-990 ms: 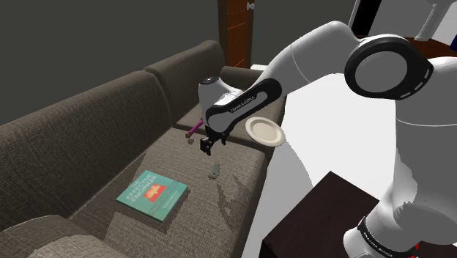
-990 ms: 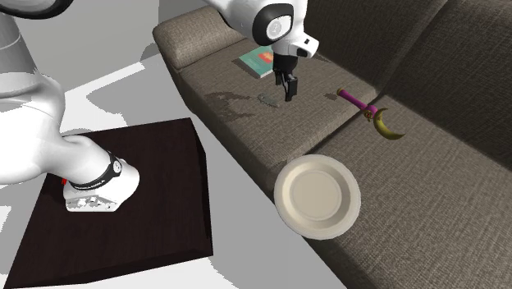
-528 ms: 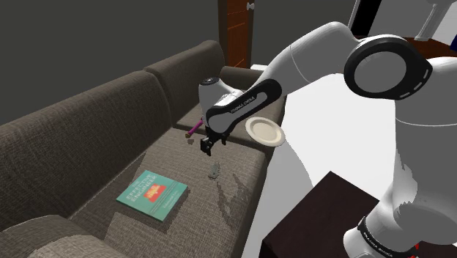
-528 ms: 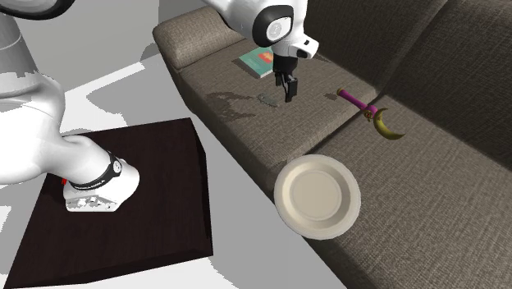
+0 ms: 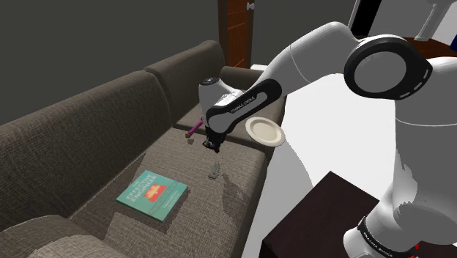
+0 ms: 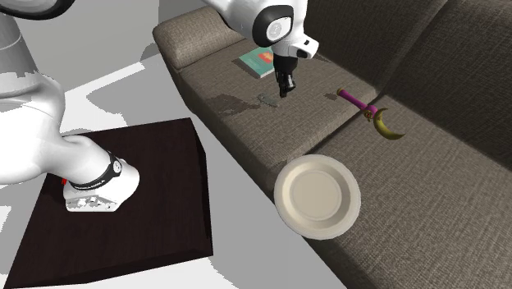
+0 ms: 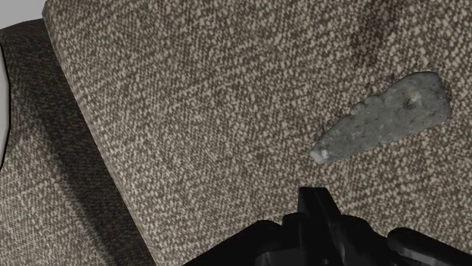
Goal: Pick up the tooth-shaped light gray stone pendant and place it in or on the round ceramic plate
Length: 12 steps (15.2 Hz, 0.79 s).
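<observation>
The grey, rough tooth-shaped pendant [image 5: 214, 171] [image 6: 267, 99] [image 7: 386, 117] lies flat on the brown sofa seat cushion [image 5: 183, 165]. My black gripper [image 5: 212, 144] [image 6: 283, 88] [image 7: 316, 198] hangs a little above the cushion, beside the pendant and not touching it. Its fingers meet, shut on nothing. The round cream plate [image 5: 265, 132] [image 6: 318, 197] rests at the seat's front edge, along the sofa from the pendant, partly overhanging.
A teal book [image 5: 153, 194] [image 6: 258, 61] lies on the seat beyond the pendant. A purple-handled tool with a yellow crescent end [image 6: 371, 112] lies near the backrest. The dark stand [image 6: 123, 197] is beside the sofa. A wooden door [image 5: 236, 33] stands behind.
The fingers, apart in the earlier frames, have come together on nothing. The arm has hardly moved; the pendant has stayed in place.
</observation>
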Tool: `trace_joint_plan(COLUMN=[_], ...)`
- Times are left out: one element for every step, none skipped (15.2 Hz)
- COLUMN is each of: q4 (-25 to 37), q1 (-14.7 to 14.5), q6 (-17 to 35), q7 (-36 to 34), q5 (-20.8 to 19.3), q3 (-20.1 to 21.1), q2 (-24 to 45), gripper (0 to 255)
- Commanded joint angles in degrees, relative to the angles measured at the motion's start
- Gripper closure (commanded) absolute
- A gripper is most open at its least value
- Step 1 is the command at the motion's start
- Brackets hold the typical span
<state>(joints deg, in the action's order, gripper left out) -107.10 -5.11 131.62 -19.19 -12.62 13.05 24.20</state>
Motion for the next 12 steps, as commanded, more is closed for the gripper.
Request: trace_joint_plan(q4=[0.0, 0.0, 0.0, -3.0, -5.8, -8.1, -9.7, -9.6, -9.6, -9.5, -9.5, -9.4], q1=[0.0, 0.0, 0.0, -1.0, -2.7, -4.5, -6.3, -6.5, -6.6, -6.7, -6.8, -6.8], q6=[0.0, 0.0, 0.0, 2.8, 5.7, 8.7, 11.1, 11.7, 12.2, 12.8, 13.4, 13.9], q7=[0.0, 0.0, 0.0, -10.2, -20.5, -31.1, -39.7, -39.7, -39.8, -39.9, -40.0, -40.1], q5=[0.0, 0.0, 0.0, 2.2, 4.3, 6.1, 7.4, 7.3, 7.2, 7.1, 6.9, 6.8], q3=[0.0, 0.0, 0.0, -1.0, -2.3, -3.6, -4.8, -5.0, -5.2, -5.3, -5.4, -5.4], q2=[0.0, 0.0, 0.0, -1.2, -2.2, -2.9, -3.1, -2.5, -1.9, -1.3, -0.7, 0.0], gripper=[255, 255, 0, 0, 0, 0, 0, 0, 0, 0, 0, 0])
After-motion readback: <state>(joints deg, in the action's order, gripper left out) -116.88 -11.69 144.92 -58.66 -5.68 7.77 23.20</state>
